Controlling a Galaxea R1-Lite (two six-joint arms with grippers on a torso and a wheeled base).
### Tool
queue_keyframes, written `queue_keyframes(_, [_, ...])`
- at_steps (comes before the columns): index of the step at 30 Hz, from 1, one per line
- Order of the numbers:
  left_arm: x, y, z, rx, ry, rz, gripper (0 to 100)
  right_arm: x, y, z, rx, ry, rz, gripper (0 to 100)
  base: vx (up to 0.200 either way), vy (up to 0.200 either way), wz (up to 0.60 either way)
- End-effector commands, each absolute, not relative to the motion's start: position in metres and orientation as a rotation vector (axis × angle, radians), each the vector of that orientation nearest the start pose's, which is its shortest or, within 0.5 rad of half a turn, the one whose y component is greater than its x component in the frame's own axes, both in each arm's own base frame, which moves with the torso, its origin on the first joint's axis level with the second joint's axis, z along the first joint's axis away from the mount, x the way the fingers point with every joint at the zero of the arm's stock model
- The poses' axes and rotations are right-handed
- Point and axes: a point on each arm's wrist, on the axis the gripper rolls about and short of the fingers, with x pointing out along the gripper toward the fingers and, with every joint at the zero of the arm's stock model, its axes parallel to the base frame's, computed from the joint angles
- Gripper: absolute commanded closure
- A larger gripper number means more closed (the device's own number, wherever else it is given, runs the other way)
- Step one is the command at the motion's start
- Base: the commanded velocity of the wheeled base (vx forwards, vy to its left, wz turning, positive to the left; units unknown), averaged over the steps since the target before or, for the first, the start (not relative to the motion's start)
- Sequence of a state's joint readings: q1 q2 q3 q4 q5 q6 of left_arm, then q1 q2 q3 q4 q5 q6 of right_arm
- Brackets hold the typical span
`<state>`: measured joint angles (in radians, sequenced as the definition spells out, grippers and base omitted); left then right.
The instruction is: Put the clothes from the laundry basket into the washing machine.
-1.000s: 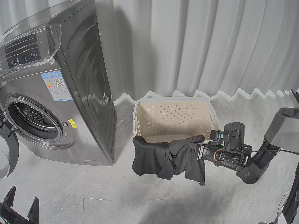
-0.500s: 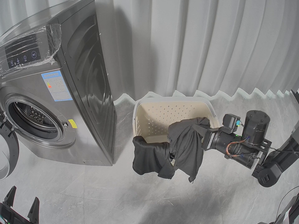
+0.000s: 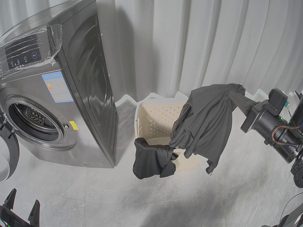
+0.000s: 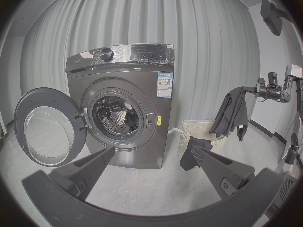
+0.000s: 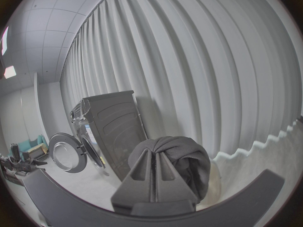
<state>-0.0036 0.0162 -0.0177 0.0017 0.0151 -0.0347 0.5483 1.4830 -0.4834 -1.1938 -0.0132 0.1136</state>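
My right gripper [image 3: 241,97] is shut on a dark grey garment [image 3: 206,123], held up above and to the right of the cream laundry basket [image 3: 151,114]. The garment [image 4: 232,112] hangs in folds over the basket's right side. In the right wrist view the fingers [image 5: 155,167] pinch the bunched cloth [image 5: 186,156]. A second black garment [image 3: 151,160] drapes over the basket's front rim. The grey washing machine [image 3: 60,89] stands at the left with its door [image 4: 47,126] swung open and its drum [image 4: 118,117] exposed. My left gripper [image 4: 151,156] is open, low at the near left, facing the machine.
White curtains [image 3: 205,38] hang behind the basket and machine. The grey tiled floor [image 3: 126,193] lies open between the machine, the basket and me. The open door [image 3: 8,155] juts out at the far left.
My right gripper has risen and pulled back to the right, lifting the dark grey garment from the basket's front rim up into the air. The black garment stays on the rim.
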Motion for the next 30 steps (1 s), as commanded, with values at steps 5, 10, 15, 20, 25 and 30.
queue_keyframes(5, [-0.023,0.000,0.076,-0.035,0.001,0.012,0,0.192,0.107,0.230,0.139,-0.244,0.510,100,0.000,0.000,0.00])
queue_keyframes(10, [-0.023,0.000,0.076,-0.037,0.001,0.011,0,0.192,0.106,0.213,0.092,-0.188,0.490,100,-0.120,0.000,0.00])
queue_keyframes(15, [-0.023,0.000,0.076,-0.037,0.001,0.011,0,0.191,0.104,0.216,0.096,-0.198,0.455,100,-0.200,0.000,0.00])
queue_keyframes(20, [-0.023,0.000,0.076,-0.038,0.001,0.012,0,0.191,0.103,0.216,0.106,-0.202,0.453,100,-0.040,0.000,0.00])
queue_keyframes(25, [-0.023,0.000,0.076,-0.038,0.001,0.009,0,0.191,0.103,0.217,0.109,-0.206,0.454,100,0.000,0.120,0.00])
queue_keyframes(30, [-0.023,0.000,0.076,-0.038,0.001,0.009,0,0.189,0.102,0.218,0.110,-0.211,0.456,100,0.000,0.200,0.00])
